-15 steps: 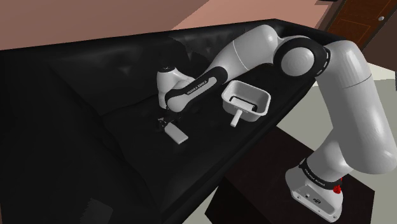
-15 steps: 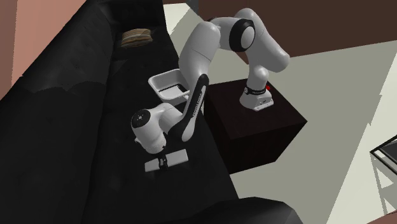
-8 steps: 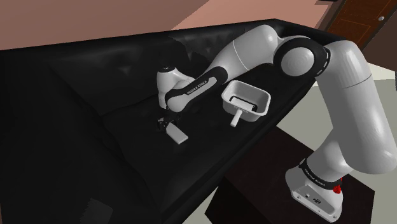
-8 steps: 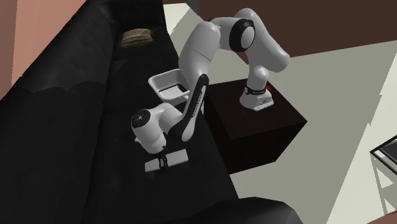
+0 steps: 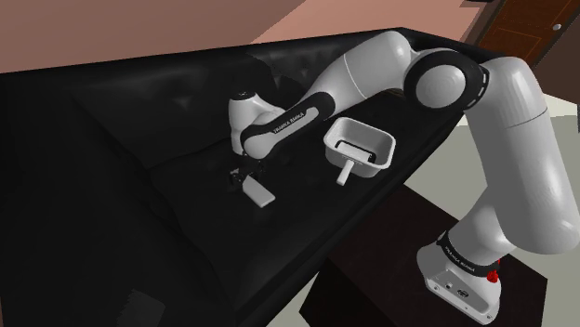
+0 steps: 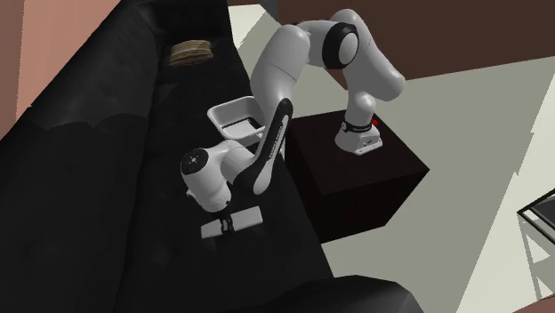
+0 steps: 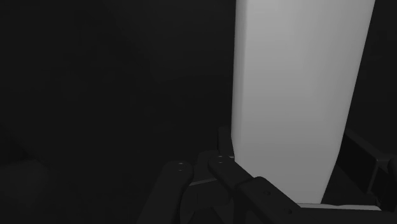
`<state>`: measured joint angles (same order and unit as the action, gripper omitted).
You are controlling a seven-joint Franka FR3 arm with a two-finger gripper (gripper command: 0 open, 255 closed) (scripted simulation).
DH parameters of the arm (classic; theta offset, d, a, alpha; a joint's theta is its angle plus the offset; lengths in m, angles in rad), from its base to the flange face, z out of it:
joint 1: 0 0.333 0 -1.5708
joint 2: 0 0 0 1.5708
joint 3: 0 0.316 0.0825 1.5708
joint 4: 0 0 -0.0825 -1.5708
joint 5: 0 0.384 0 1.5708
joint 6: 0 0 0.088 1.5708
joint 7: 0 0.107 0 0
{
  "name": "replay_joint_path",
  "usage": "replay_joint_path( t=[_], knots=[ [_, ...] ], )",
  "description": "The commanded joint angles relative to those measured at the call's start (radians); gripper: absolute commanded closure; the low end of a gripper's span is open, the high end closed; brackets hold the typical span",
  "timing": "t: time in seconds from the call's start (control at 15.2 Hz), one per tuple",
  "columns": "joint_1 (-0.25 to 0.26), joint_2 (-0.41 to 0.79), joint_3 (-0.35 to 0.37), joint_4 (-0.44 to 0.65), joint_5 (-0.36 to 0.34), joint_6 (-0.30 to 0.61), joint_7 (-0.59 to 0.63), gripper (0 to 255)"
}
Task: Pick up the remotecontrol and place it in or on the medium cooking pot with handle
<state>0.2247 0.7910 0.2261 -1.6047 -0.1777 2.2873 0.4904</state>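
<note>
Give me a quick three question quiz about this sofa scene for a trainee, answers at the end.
1. True or false: the white remote control lies inside the pot.
2. The pot stands on: A the black sofa, B the floor, C the robot's stand.
3. What does the gripper clasp between its fingers?
Key: 1 false; 2 A; 3 the white remote control.

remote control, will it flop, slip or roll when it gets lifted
Probably stiff: the remote control looks like a flat, straight-edged slab. Its plain smooth faces may slip in the gripper. Being flat, it seems unlikely to roll on the black sofa.
</note>
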Motion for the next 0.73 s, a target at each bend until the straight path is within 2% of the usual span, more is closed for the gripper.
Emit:
replay_joint_path(
  t=[0.0,0.66],
  knots=[
    [-0.003,-0.023,0.004,-0.010,0.004,-0.013,-0.001,255],
    [-0.015,-0.114,0.021,-0.018,0.023,-0.096,-0.009,255]
  ],
)
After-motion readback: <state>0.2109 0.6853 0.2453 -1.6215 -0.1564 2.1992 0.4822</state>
